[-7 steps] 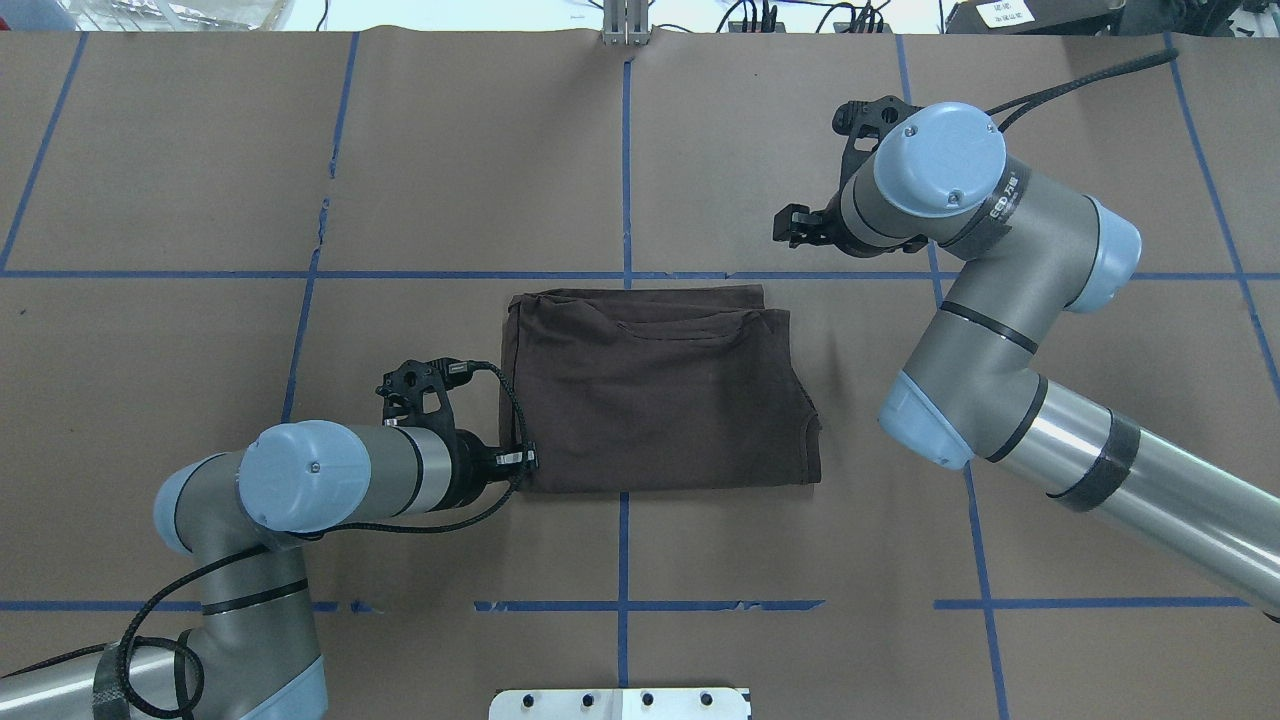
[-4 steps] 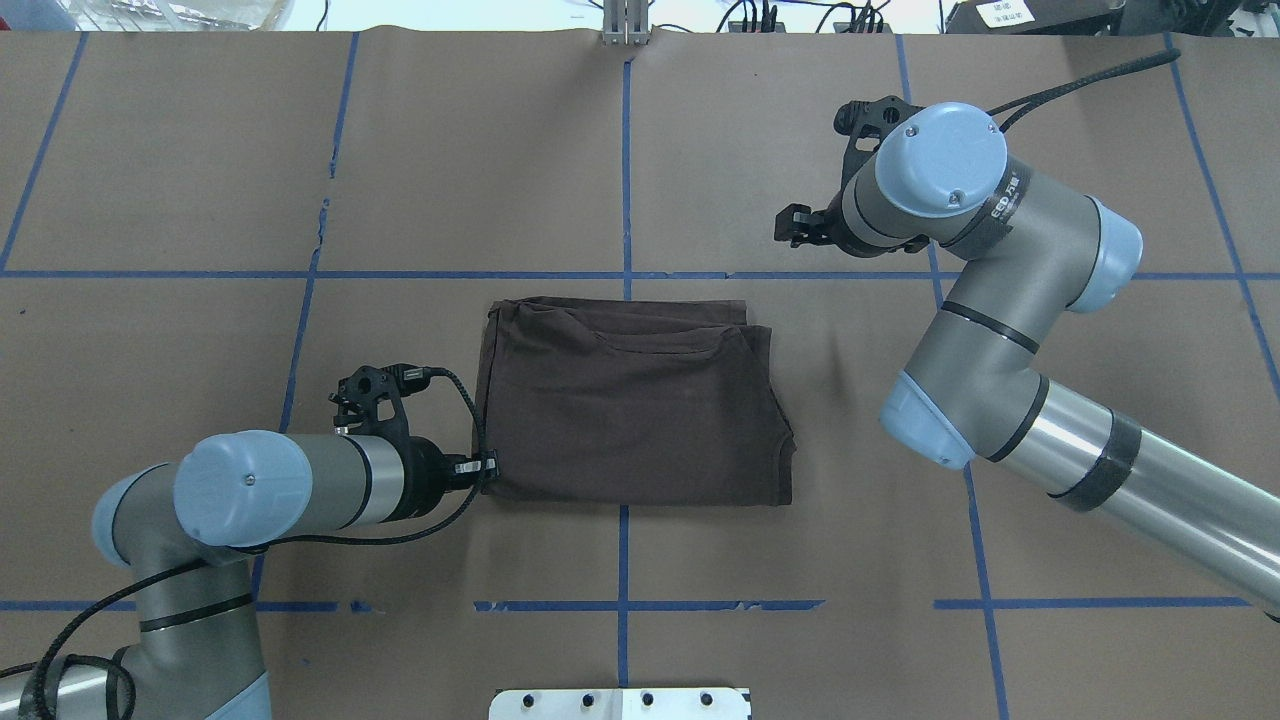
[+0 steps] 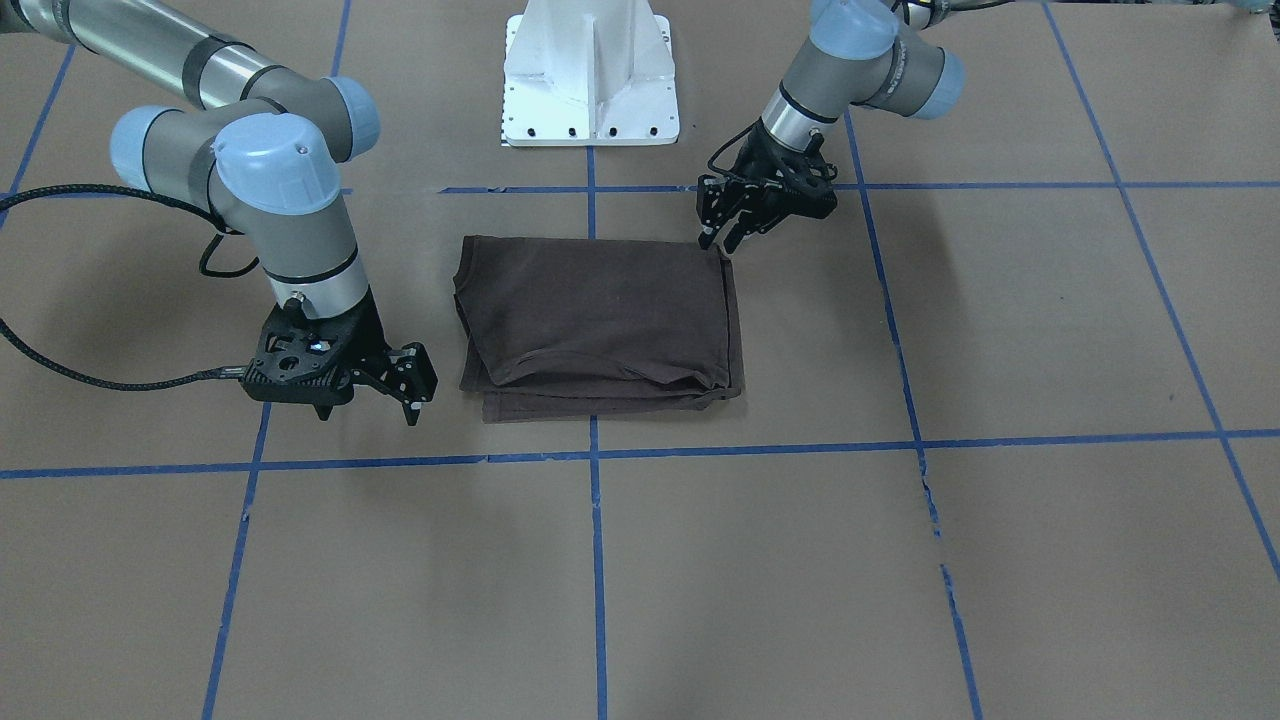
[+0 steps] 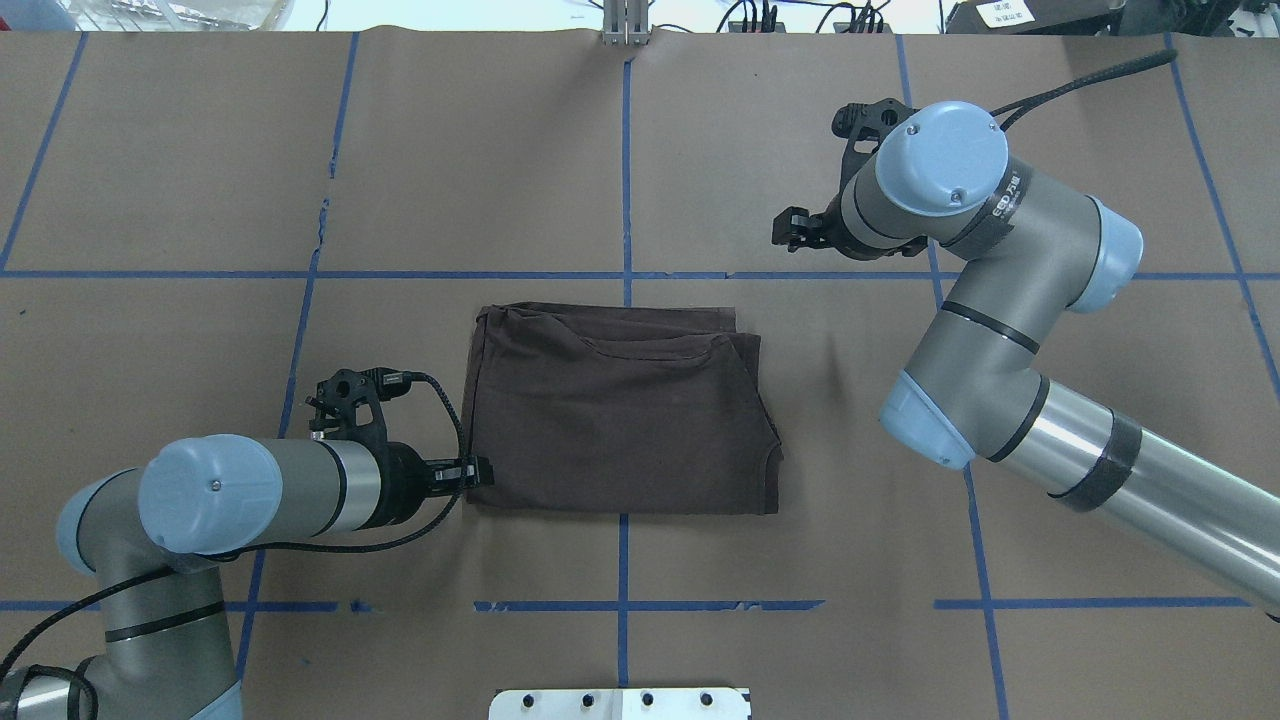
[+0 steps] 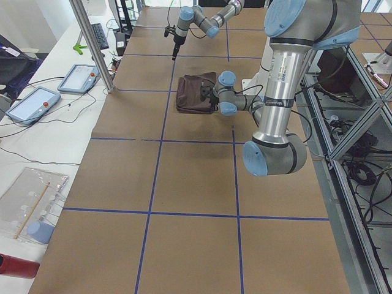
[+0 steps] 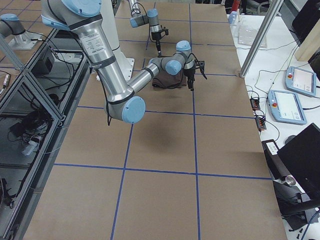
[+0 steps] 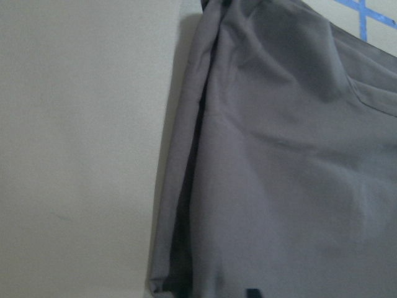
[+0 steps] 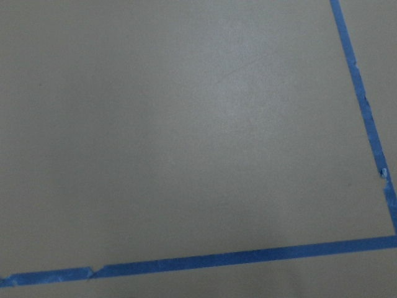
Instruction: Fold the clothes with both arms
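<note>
The dark brown T-shirt (image 4: 620, 410) lies folded into a flat rectangle at the table's middle, its layered edges stacked on the far side (image 3: 600, 395). My left gripper (image 4: 478, 472) sits low at the shirt's near-left corner, opening to let it go. The left wrist view is filled with the shirt's folded edge (image 7: 279, 155) beside bare paper. My right gripper (image 4: 790, 228) hovers over bare table beyond the shirt's far-right corner, open and holding nothing (image 3: 415, 392). Its wrist view shows only paper and blue tape (image 8: 205, 257).
Brown paper with a blue tape grid (image 4: 624, 150) covers the table. The white pedestal base (image 3: 590, 80) stands at the near edge. A metal post (image 5: 92, 43) and tablets (image 5: 30, 103) line the far side, off the work area.
My left arm has drawn back to the left, and the folded shirt has slid left and slightly nearer with it. The right arm has stayed in place.
</note>
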Controlling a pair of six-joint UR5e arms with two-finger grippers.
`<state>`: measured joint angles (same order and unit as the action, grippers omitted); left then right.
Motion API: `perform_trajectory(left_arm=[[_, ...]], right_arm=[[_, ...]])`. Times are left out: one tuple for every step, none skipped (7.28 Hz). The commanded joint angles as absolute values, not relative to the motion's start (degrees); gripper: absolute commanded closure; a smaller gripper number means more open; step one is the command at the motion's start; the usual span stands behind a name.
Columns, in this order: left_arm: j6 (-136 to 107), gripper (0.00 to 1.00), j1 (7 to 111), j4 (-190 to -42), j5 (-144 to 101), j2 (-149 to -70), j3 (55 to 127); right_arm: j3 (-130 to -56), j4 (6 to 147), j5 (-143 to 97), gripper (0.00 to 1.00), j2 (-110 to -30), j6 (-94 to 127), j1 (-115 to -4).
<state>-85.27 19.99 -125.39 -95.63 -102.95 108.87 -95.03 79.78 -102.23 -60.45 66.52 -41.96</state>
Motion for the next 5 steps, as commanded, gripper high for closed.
perform_trajectory(left_arm=[[-77.8, 0.00, 22.5, -111.3, -98.0, -102.7, 119.1], [-73.8, 0.00, 24.8, -103.7, -98.0, -102.6, 124.3], [-68.4, 0.00, 28.8, -97.9, -98.9, -102.5, 127.2], [-61.7, 0.00, 34.7, -96.3, -104.0, -101.6, 127.4], [-52.1, 0.00, 41.2, -96.4, -107.9, -97.9, 127.4]], right_arm=[[-99.7, 80.5, -108.4, 0.00, -64.1, 61.0, -44.0], [-103.5, 83.4, -112.2, 0.00, -67.8, 54.3, -47.5], [-107.2, 87.8, -115.8, 0.00, -70.6, 46.0, -51.8], [-109.6, 91.8, -118.4, 0.00, -73.5, 36.8, -56.5], [-109.9, 92.9, -121.0, 0.00, -76.6, 28.8, -61.2]])
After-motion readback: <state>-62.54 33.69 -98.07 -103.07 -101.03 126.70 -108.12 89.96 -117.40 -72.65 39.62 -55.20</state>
